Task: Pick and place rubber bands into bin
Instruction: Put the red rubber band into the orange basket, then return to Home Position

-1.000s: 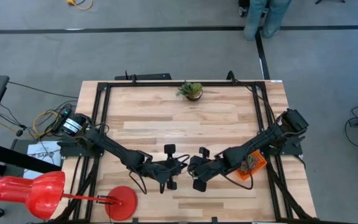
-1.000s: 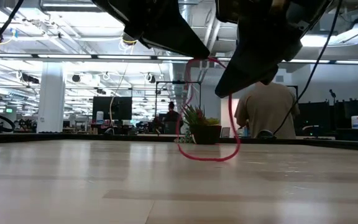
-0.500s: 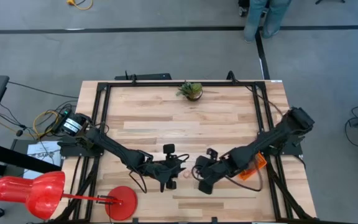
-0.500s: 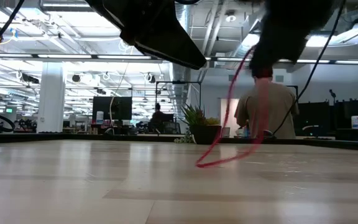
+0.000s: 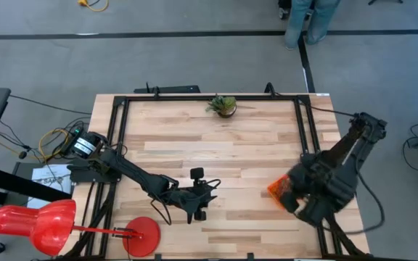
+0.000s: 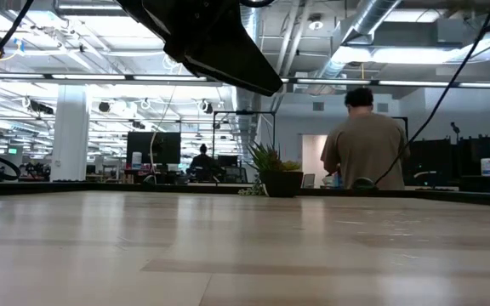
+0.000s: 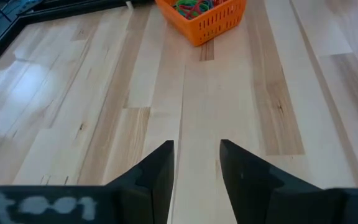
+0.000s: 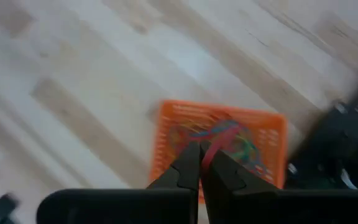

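Observation:
The orange bin (image 8: 221, 144) stands near the table's right edge, with several coloured rubber bands (image 7: 194, 6) inside; its near-left corner (image 5: 275, 189) shows beside my right arm. My right gripper (image 8: 201, 160) hovers above the bin, shut on a red rubber band (image 8: 224, 135). My left gripper (image 7: 196, 167) is open over bare wood at the table's middle front (image 5: 202, 200), pointing toward the bin (image 7: 202, 18), nothing between its fingers. My right gripper pinches the red rubber band (image 8: 209, 152) between its two fingertips, coming from above and slanting down. The band hangs below the fingers over the bin's inside, clear of the table. Which part of the loop is gripped cannot be told.
A small potted plant (image 5: 223, 106) stands at the far edge, a round red disc (image 5: 142, 235) at the front left. Black frame rails (image 5: 307, 138) run along the table's sides. A person (image 6: 364, 140) stands beyond the far edge. Bare wood lies between the arms.
The red band, first stretched between both grippers, has come free of my left gripper. My right gripper has carried it up and toward the table's right edge, turning as it went, and now hangs over the bin. The band is lifted clear of the table.

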